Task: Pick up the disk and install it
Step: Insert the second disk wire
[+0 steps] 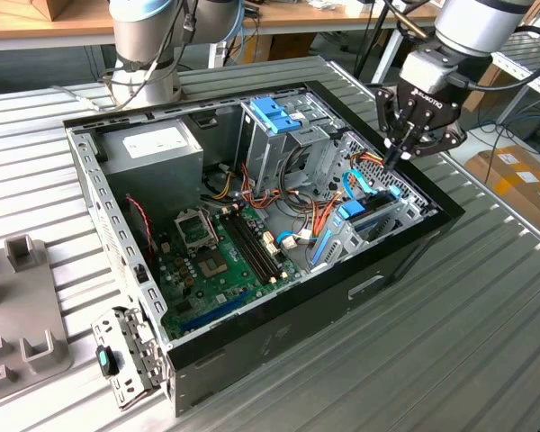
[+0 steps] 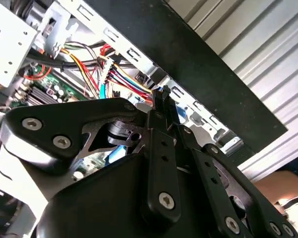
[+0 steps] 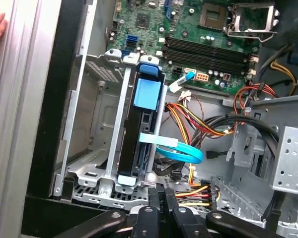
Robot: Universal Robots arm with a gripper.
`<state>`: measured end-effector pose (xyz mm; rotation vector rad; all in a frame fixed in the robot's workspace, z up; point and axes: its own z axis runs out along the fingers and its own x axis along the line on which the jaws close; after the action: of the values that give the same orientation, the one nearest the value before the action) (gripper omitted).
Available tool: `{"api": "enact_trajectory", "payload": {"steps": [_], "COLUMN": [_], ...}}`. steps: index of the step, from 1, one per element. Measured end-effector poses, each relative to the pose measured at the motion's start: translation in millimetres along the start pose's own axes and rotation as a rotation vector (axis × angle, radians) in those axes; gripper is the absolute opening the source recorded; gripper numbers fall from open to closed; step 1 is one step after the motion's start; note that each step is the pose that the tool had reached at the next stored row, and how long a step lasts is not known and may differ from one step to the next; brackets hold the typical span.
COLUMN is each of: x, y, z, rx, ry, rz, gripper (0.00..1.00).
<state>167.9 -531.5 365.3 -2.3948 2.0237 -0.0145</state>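
inside bay, disk [image 3: 139, 144] on edge, long axis toward gripper [image 3: 161, 198].

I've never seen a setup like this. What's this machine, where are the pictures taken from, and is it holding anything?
It is a robot arm with a gripper. The exterior view looks from off the arm at an open computer case on a ribbed metal table. Both wrist views come from cameras riding on the arm. The gripper hangs over one corner of the case, jaws shut, holding nothing. In the first wrist view the disk sits on edge in a metal bay.
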Motion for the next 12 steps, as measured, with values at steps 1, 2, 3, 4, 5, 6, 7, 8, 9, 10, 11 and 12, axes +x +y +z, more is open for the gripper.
{"api": "enact_trajectory", "payload": {"steps": [1,2,3,4,5,6,7,8,9,10,11,12], "x": [0.0,0.0,0.0,0.0,0.0,0.0,0.0,0.0,0.0,-0.1,-0.2,-0.3], "y": [0.0,0.0,0.0,0.0,0.0,0.0,0.0,0.0,0.1,0.4,0.9,1.9], "z": [0.1,0.2,0.3,0.3,0.3,0.4,0.3,0.4,0.4,0.4,0.4,0.4], "rx": [0.0000,-0.0001,-0.0002,-0.0003,-0.0003,-0.0002,-0.0002,-0.0002,-0.0003,-0.0002,-0.0002,-0.0002], "ry": [0.0003,0.0006,0.0008,0.0009,0.0010,0.0010,0.0010,0.0010,0.0009,0.0008,0.0007,0.0009], "rz": [0.026,0.054,0.078,0.088,0.091,0.092,0.092,0.092,0.092,0.092,0.092,0.092], "gripper": [0.16,0.16,0.16,0.16,0.16,0.16,0.16,0.16,0.16,0.16,0.16,0.16]}}
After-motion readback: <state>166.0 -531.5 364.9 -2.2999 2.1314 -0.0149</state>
